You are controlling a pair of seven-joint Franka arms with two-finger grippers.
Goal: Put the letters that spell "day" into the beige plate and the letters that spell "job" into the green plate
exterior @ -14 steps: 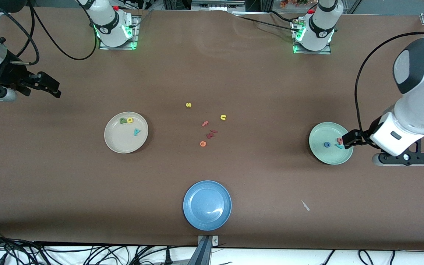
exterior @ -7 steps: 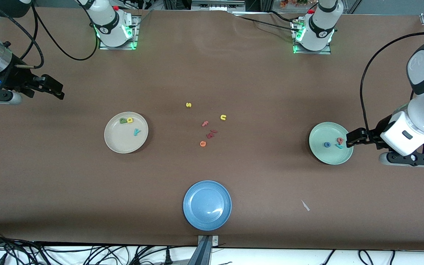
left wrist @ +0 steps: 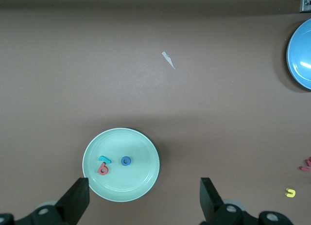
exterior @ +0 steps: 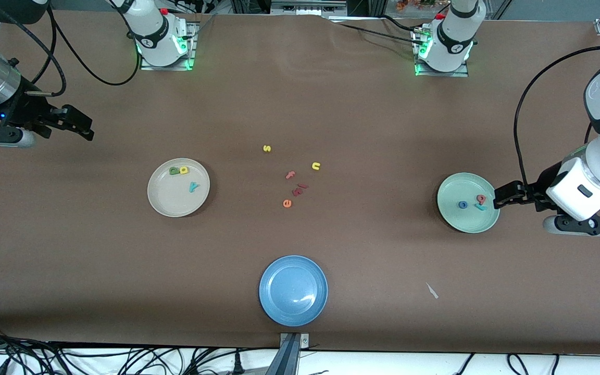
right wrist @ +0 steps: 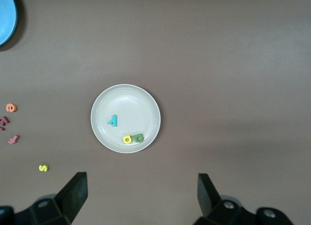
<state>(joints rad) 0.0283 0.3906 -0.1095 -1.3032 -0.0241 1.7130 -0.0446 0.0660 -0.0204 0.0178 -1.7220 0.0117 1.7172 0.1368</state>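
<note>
Foam letters lie in round rimmed beige plate (exterior: pixel 178 187) and green plate (exterior: pixel 467 202); left gripper (exterior: pixel 497 200) and right gripper (exterior: pixel 87 130) gape wide, empty.

sitting empty nr front edge: blue plate (exterior: pixel 293 290). lying mid-table: yellow s (exterior: pixel 266 148), yellow n (exterior: pixel 315 166), pink-red f (exterior: pixel 290 175), orange e (exterior: pixel 287 203).
</note>
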